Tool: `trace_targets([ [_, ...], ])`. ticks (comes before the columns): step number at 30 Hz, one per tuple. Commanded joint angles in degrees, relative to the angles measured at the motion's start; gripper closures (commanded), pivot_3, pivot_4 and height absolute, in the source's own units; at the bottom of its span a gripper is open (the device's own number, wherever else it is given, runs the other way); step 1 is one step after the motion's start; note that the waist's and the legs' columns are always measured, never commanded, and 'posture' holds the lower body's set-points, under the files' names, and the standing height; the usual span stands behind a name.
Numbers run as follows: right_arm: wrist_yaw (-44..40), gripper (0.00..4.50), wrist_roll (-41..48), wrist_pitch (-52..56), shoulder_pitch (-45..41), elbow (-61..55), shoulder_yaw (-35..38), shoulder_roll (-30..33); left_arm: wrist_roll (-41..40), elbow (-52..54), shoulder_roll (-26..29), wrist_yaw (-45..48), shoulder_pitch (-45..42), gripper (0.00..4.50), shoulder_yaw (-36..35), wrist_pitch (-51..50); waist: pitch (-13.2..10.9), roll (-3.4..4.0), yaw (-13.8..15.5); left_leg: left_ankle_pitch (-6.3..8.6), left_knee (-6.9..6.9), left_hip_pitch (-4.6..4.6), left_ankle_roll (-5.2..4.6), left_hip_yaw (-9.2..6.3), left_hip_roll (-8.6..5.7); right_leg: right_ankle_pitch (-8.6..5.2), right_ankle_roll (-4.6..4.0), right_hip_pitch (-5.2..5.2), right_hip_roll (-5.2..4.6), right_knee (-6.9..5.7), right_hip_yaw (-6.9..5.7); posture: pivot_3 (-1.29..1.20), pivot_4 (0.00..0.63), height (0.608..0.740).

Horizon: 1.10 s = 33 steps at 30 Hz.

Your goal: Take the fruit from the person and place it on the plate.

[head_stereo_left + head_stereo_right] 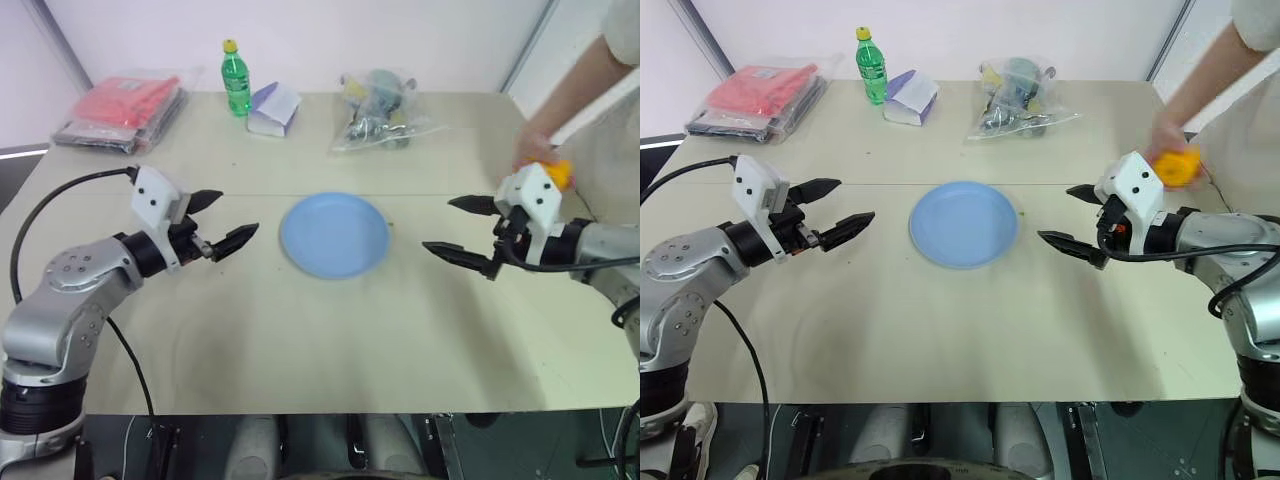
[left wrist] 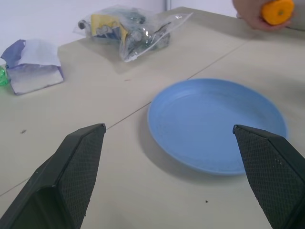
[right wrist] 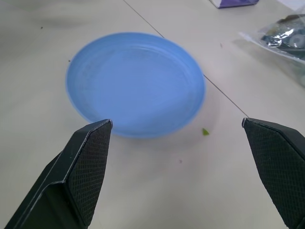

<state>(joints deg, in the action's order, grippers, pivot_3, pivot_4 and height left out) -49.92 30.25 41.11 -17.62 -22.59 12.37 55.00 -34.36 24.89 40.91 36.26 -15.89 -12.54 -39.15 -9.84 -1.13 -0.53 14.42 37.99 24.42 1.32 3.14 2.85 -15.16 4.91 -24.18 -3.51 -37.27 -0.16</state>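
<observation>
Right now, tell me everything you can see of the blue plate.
The plate is round, shallow and plain light blue, with a low raised rim and a smooth, slightly glossy look, like plastic. It is empty and sits flat and upright on the beige table, near its middle, just on the robot's side of a seam line across the top. It lies between the open left gripper and open right gripper, touching neither. A tiny green fleck lies on the table beside its rim.
</observation>
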Motion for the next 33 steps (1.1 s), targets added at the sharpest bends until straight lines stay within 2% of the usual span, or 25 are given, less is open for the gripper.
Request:
trace_targets([
  [1, -0.33, 0.04, 1.35, 0.31, 0.30, -2.24, 2.92, 1.07, -0.33, 2.07, 0.55, 0.84, 0.23, 0.00, -1.24, 1.49, 0.00, 0.00, -0.01, 0.00, 0.00, 0.00, 0.00, 0.00, 0.00, 0.00, 0.00, 0.00, 0.00, 0.00, 0.00, 0.00, 0.150, 0.731],
  [6, 0.30, 0.04, 1.39, 0.68, 0.68, -2.48, 3.40, 1.08, -2.19, 2.66, 0.16, 0.65, 0.20, 0.00, -2.09, -0.10, 0.00, 0.00, -0.01, 0.00, 0.00, 0.00, 0.00, -0.01, 0.00, 0.00, 0.00, 0.00, 0.00, -0.01, 0.00, 0.00, 0.150, 0.731],
  [33, -0.13, 0.04, 0.49, -1.10, -0.52, -1.23, 1.80, 0.51, -1.49, 2.40, -0.02, -0.45, -0.78, 0.00, -1.18, 0.50, 0.00, 0.00, 0.00, 0.00, 0.02, 0.00, 0.00, 0.00, 0.00, 0.00, 0.00, 0.02, 0.00, -0.01, 0.00, 0.00, 0.150, 0.731],
])
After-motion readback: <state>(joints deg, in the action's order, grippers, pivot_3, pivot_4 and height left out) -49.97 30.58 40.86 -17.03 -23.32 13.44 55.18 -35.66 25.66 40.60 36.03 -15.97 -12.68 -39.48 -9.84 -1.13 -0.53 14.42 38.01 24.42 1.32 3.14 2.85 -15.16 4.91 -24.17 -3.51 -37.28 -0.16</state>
